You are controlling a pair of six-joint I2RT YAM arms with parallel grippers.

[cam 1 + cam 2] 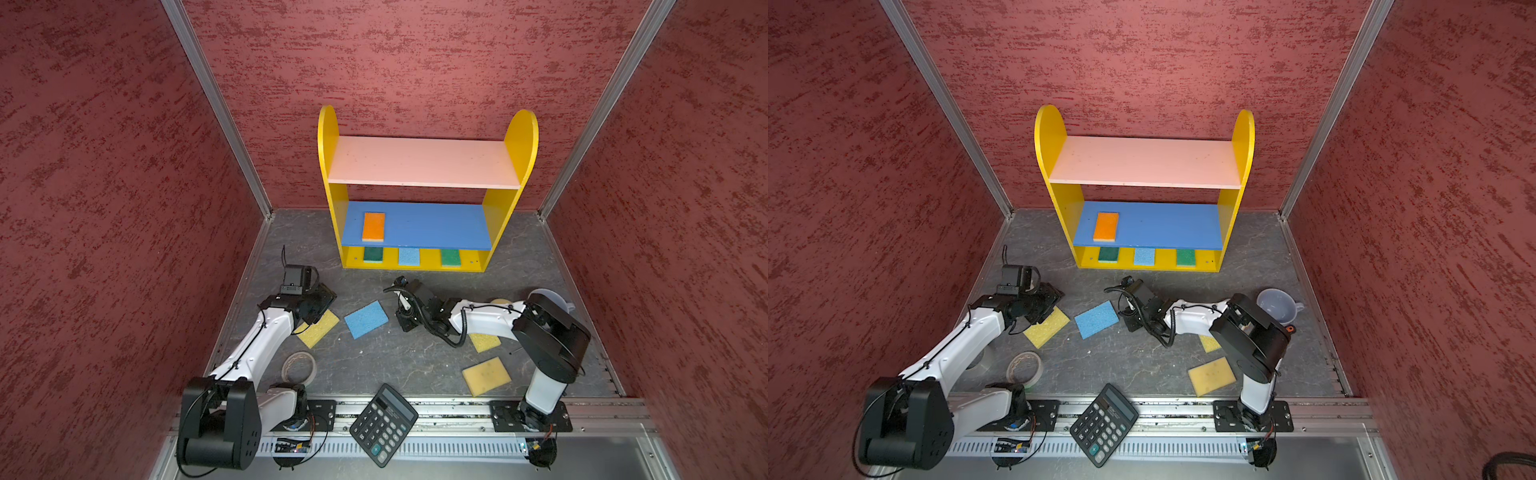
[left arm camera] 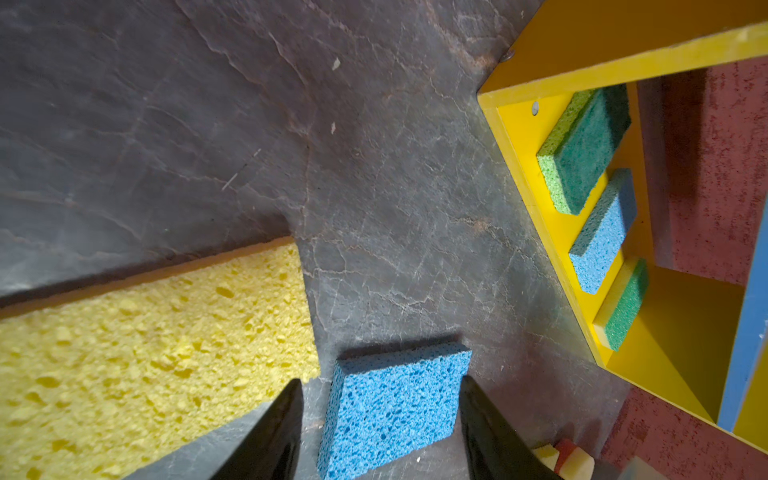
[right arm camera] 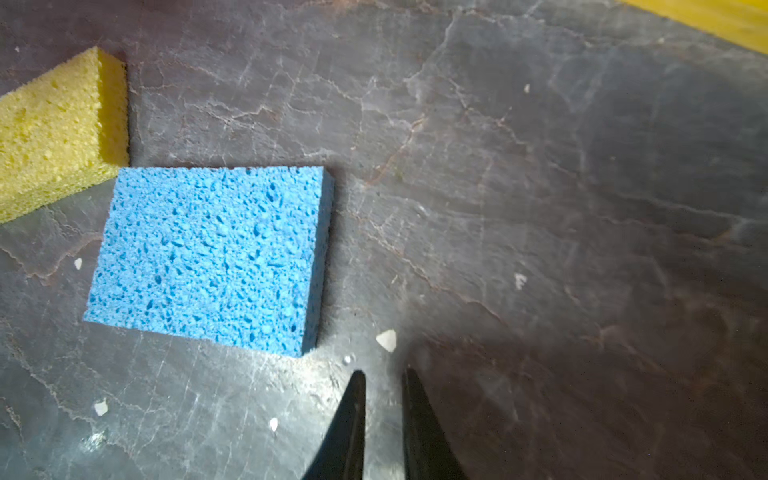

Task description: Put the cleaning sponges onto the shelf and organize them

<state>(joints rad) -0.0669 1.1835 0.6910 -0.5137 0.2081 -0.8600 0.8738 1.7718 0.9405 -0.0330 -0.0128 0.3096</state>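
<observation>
Lying flat — porous blue sponge (image 3: 208, 257), rect., sharp-edged.

Both top views are bright and sharp, stretched toward 3 and 9 o'clock. Wrist views are dimmer, with glare on the floor (image 3: 216, 399).

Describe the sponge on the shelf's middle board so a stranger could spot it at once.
Find the yellow-sided shelf against the back wall. On its blue middle board, near the left end, lies one flat sponge. It is the only orange one; the bottom-tier sponges are green and blue.
</observation>
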